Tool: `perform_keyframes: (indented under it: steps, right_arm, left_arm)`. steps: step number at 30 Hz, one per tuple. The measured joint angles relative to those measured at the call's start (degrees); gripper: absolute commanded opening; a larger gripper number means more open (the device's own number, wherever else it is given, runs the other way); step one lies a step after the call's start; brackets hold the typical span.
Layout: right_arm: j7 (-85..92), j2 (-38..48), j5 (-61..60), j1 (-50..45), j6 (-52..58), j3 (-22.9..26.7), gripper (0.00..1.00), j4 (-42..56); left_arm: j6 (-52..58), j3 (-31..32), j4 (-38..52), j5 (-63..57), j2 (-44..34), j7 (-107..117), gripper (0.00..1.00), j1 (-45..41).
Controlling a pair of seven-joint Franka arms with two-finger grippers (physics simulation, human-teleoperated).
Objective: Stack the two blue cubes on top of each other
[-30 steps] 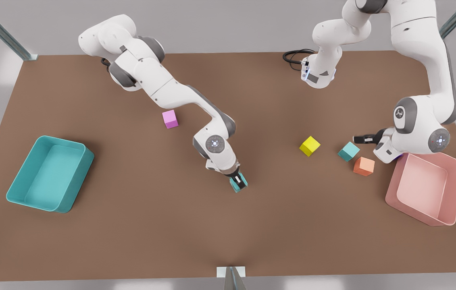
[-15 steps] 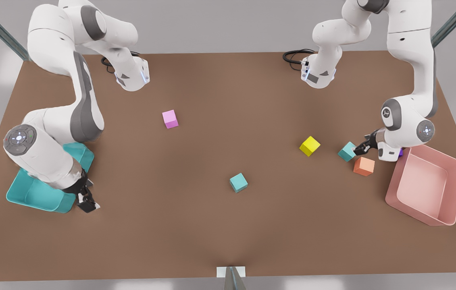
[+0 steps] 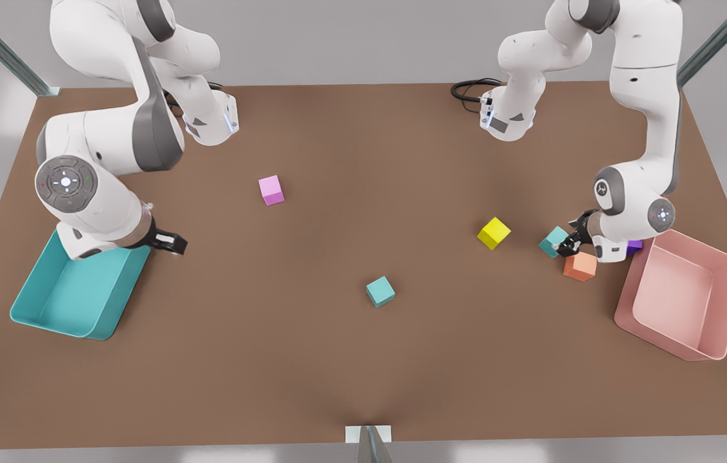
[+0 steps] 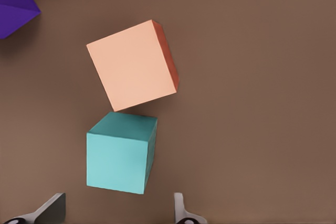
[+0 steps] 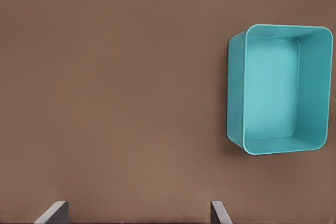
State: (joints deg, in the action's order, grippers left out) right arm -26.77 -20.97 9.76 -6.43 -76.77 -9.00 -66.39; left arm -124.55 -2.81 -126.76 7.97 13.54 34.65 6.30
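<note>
While my left arm bent low from its elbow, its left claw (image 3: 570, 242) hung open and empty beside one blue cube (image 3: 553, 242), which sat touching the orange cube (image 3: 580, 265). My right arm waited folded, its right claw (image 3: 172, 244) spread open over the counter (image 3: 363, 360) near the teal bin (image 3: 74, 289). Well away from the orange cube, the other blue cube (image 3: 380, 291) lay alone. I read no lettering.

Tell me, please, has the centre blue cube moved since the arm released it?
No. The centre blue cube sits at the same spot relative to the pink cube.
</note>
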Motion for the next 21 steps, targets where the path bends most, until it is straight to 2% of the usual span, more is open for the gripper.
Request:
perform_keyframes:
  steps: [21]
  right_arm:
    - [22.28, -0.20, 0.09, -1.29, 4.98, -0.14, 1.00, -0.52]
  left_arm:
    - [-4.12, 0.07, 0.02, 1.05, 8.69, -12.13, 1.00, 2.75]
